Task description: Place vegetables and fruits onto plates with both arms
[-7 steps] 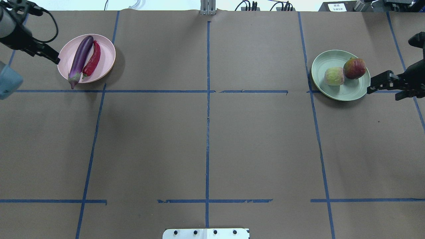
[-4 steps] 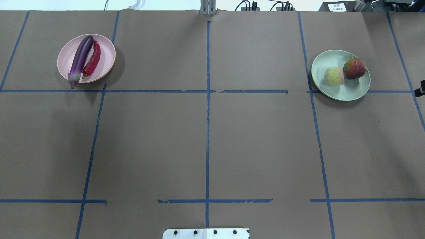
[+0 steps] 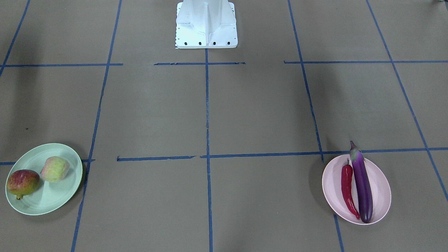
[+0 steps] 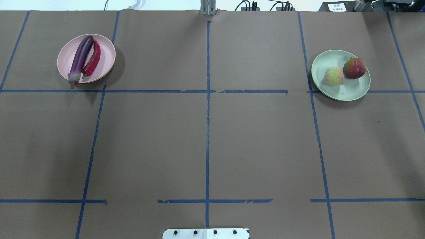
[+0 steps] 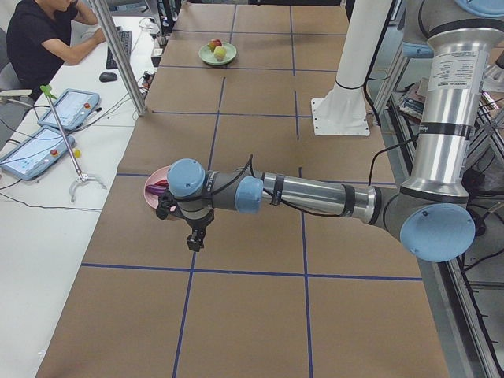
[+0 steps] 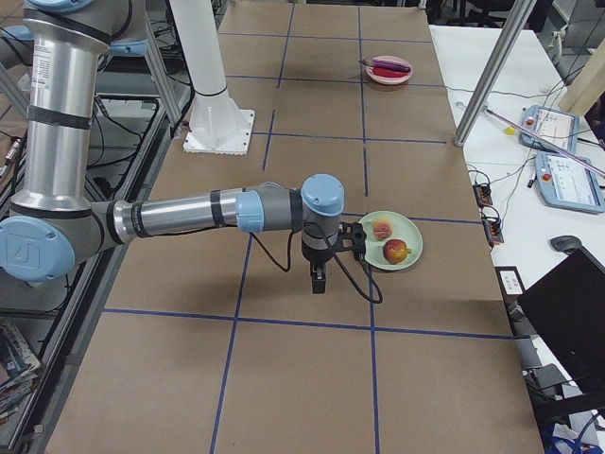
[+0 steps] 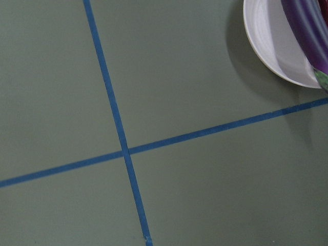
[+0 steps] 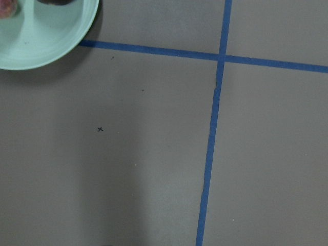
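Observation:
The purple eggplant [image 4: 80,56] and the red chili pepper [image 4: 93,59] lie side by side on the pink plate [image 4: 106,53] at the far left. The peach-like fruit [image 4: 334,76] and the pomegranate-like fruit [image 4: 354,68] sit on the mint green plate [image 4: 352,91] at the far right. Neither arm shows in the overhead view. In the exterior left view my left gripper [image 5: 193,240] hangs beside the pink plate [image 5: 151,189], nearer that camera. In the exterior right view my right gripper [image 6: 319,282] hangs beside the mint plate [image 6: 411,241]. Both are open.
The white base block [image 3: 206,24] stands at the robot's edge of the table. Blue tape lines cross the brown paper. A side table with tablets [image 5: 47,130] and a seated person [image 5: 47,39] lies beyond the far edge.
Both arms have drawn back out of the overhead view, the left past the left edge, the right past the right edge. The plates and their contents have not moved.

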You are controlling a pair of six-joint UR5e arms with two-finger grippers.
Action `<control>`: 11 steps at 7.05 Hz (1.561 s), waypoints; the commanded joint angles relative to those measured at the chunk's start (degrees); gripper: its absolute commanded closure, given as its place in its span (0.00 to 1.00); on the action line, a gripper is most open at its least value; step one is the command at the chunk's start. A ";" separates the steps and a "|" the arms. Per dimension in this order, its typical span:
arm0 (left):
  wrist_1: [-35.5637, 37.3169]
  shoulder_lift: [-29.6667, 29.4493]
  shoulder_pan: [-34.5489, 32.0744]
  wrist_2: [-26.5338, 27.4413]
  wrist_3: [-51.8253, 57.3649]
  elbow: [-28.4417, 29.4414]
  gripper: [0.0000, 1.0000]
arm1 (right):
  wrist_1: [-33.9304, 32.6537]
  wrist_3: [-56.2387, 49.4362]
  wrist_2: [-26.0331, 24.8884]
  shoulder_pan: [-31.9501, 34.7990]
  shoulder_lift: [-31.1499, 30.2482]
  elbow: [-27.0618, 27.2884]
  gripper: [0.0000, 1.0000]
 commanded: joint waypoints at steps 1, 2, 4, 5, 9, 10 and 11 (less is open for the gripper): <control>4.18 6.02 -1.75 -0.36 0.12 -4.34 0.00 | -0.29 -1.66 0.42 0.26 -1.96 0.38 0.00; 1.04 8.42 -1.31 0.60 -0.06 -4.19 0.00 | -0.82 -1.66 0.69 0.34 -1.01 -0.15 0.00; 1.36 9.15 -1.22 1.22 -0.49 -5.50 0.00 | -1.26 -0.79 0.42 0.34 0.84 -1.29 0.00; 1.27 10.80 -1.31 3.14 -0.50 -7.25 0.00 | -1.26 -0.69 0.25 0.26 0.85 -1.30 0.00; 1.18 14.86 -0.52 8.83 -0.06 -10.76 0.00 | -0.56 -0.78 0.60 0.34 1.29 -2.44 0.00; 1.27 15.04 -0.43 8.95 -0.06 -9.39 0.00 | -0.64 -0.69 0.34 0.26 1.99 -3.57 0.00; 1.36 15.04 -0.43 8.87 -0.06 -9.63 0.00 | -0.65 -0.69 0.77 0.25 2.08 -3.58 0.00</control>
